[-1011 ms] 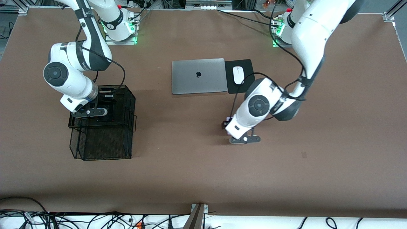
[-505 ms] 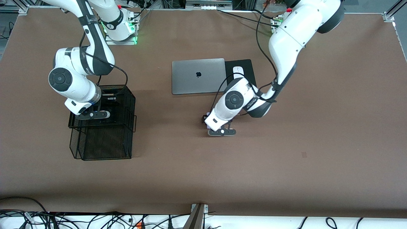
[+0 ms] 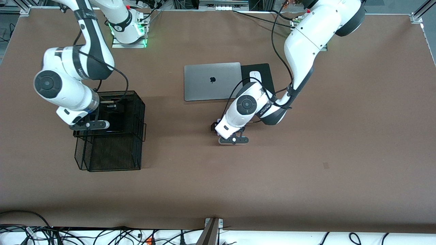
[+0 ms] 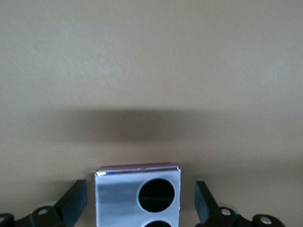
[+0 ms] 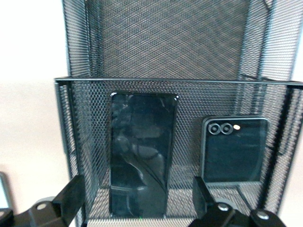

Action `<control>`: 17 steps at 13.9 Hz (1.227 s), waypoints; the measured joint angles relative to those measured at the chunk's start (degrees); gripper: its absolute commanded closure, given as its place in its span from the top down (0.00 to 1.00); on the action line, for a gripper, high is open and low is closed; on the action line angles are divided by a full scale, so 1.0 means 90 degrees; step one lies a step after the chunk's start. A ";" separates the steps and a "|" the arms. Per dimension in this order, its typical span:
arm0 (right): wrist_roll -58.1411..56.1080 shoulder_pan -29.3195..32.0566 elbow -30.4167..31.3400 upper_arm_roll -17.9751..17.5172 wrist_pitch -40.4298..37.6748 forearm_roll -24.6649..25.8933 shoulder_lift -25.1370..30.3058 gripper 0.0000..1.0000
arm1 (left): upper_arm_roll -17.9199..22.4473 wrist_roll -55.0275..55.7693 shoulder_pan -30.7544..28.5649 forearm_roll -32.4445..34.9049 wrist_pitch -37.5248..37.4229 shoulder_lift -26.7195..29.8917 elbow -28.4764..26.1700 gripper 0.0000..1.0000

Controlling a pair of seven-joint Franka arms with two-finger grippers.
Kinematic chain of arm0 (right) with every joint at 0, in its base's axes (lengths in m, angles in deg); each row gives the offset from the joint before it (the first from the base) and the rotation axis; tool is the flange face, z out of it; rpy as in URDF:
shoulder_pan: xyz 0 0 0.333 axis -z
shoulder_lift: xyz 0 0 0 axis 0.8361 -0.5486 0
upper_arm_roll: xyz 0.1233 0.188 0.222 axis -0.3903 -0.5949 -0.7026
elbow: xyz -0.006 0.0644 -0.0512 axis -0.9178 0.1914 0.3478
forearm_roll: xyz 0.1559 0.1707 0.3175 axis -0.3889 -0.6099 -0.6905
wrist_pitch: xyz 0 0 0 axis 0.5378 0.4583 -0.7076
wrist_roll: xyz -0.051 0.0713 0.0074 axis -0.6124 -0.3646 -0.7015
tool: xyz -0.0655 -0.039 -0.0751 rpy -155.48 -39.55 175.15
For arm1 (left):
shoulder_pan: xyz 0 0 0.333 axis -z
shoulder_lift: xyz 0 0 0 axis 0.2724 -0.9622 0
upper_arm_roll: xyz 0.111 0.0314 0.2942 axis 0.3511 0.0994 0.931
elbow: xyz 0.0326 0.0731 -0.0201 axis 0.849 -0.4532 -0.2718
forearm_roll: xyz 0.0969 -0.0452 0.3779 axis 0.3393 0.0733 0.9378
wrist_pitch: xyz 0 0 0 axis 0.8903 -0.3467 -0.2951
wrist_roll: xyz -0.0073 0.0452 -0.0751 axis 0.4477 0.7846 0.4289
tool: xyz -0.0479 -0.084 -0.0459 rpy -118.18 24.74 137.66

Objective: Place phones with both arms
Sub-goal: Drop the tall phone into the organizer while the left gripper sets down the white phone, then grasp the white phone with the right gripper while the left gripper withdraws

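The lilac-white phone [image 4: 137, 198] with two round black lenses lies on the brown table. It sits between the fingers of my left gripper [image 4: 140, 205], which is open with a gap on each side. That hand is low over the table's middle, nearer the front camera than the laptop. My right gripper [image 5: 137, 201] hangs open over the black mesh basket [image 5: 180, 81]. In the basket's tray the long slim black phone [image 5: 142, 151] lies between the spread fingers, untouched. The squarish black folded phone [image 5: 234, 149] lies beside it.
The grey laptop [image 3: 212, 81] lies shut in the table's middle, next to a white mouse [image 3: 254, 77] on a black pad [image 3: 265, 69]. The mesh basket [image 3: 134, 102] stands toward the right arm's end, with a lower tier [image 3: 112, 153] nearer the front camera.
The left arm carried the lilac-white phone toward the table's middle and opened its jaws. The right gripper opened over the basket, letting go of the slim black phone.
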 measured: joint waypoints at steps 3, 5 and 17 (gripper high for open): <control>-0.0002 0.0000 -0.0682 0.0050 -0.0862 0.0000 0.0053 1.00 | 0.0121 -0.0074 -0.0299 0.0113 -0.0907 0.0495 0.0098 1.00; -0.0001 0.0000 -0.1080 0.0068 -0.1313 0.0000 0.0065 1.00 | 0.0126 -0.0282 -0.0680 0.0508 -0.1772 0.1009 0.0120 1.00; 0.4181 -0.0186 -0.3117 -0.2556 -0.1243 -0.0072 -0.1427 1.00 | 0.0130 -0.3745 -0.2705 0.1038 -0.4263 0.3104 0.0174 1.00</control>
